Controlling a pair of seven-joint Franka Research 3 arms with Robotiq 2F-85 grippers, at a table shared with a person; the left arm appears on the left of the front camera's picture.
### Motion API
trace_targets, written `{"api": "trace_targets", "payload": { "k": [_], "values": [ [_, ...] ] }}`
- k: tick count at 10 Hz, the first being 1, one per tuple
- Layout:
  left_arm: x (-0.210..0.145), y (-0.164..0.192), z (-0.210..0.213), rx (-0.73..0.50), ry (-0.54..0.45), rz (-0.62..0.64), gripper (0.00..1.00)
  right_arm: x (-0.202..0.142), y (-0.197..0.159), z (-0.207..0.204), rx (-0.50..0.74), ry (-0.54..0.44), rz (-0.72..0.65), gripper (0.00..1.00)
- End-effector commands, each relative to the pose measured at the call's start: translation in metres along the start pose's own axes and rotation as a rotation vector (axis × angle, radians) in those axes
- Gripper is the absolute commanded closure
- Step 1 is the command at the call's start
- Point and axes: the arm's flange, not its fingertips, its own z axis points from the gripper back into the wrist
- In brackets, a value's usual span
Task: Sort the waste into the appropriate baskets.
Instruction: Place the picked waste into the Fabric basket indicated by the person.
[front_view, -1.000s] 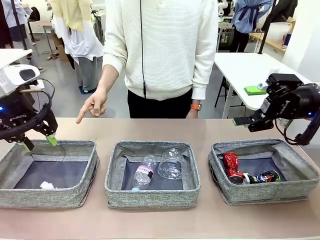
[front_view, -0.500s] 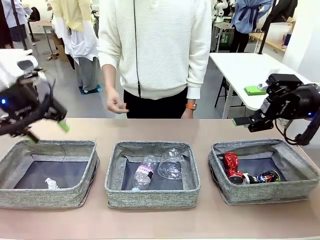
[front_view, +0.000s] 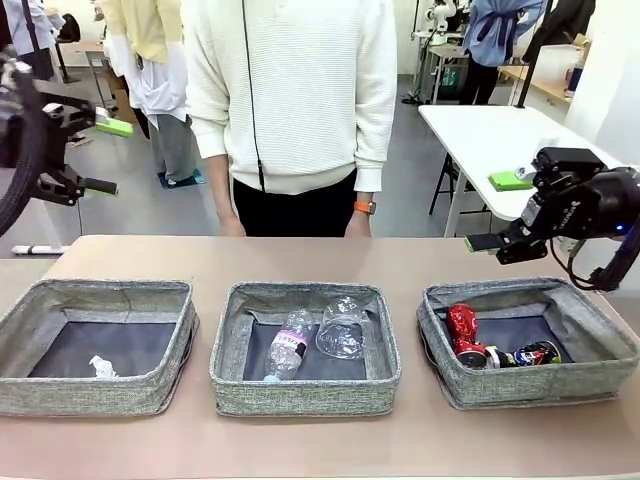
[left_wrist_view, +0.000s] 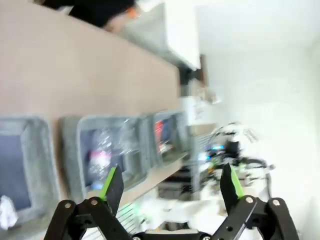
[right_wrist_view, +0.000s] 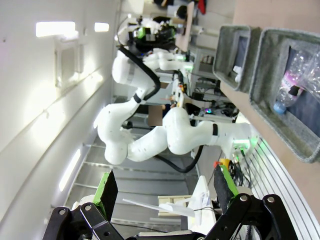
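The left gripper (front_view: 100, 155) has swung up from the left basket (front_view: 97, 345), fingers released and empty, leaving the paper ball (front_view: 102, 367) inside, so sorting looks finished.

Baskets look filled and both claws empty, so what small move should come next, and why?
Probably just hold both arms back. The paper ball lies in the left basket, bottle and cup in the middle basket, both cans in the right basket; both claws are open and empty.
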Motion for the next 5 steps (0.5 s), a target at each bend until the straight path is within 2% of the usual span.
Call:
{"api": "trace_targets", "payload": {
  "k": [1, 2, 3, 5],
  "values": [
    [-0.012, 0.057, 0.005, -0.162, 0.044, 0.047, 0.00, 0.001, 0.004, -0.004, 0.012, -0.018, -0.012, 0.00],
    [-0.013, 0.077, 0.011, -0.086, 0.066, 0.161, 0.00, 0.001, 0.004, -0.004, 0.012, -0.018, -0.012, 0.00],
    [0.006, 0.023, 0.009, -0.108, -0.030, 0.024, 0.00, 0.001, 0.004, -0.004, 0.012, -0.018, -0.012, 0.00],
    [0.006, 0.023, 0.009, -0.108, -0.030, 0.024, 0.00, 0.001, 0.004, -0.004, 0.012, -0.018, -0.012, 0.00]
  ]
}}
